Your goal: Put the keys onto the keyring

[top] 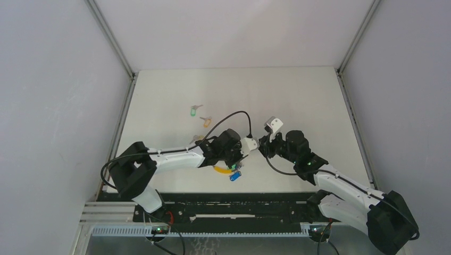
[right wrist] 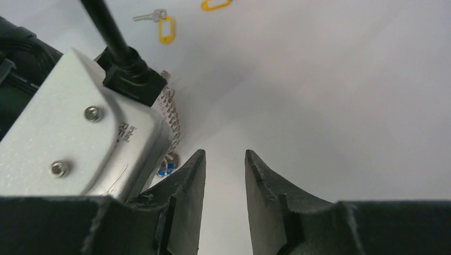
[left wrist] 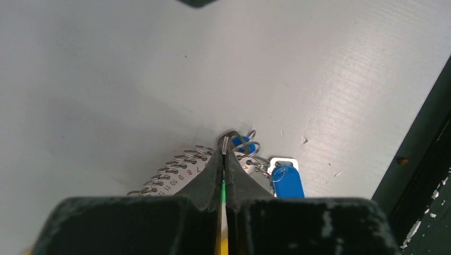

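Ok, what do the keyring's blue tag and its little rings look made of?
Blue tag: probably moulded plastic, glossy, judging by its even saturated colour and soft highlights. Little rings of the keyring: thin silvery metal wire, shiny, with bright glints along the loops. The numbered strip they hang from looks pale and matte; plastic or painted metal, I can't tell.

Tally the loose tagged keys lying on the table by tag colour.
Small silver metal key with a green oval plastic tag: 1
Small silver metal key with an orange oval plastic tag: 1
Small silver metal key with a yellow oval plastic tag: 1
Total: 3
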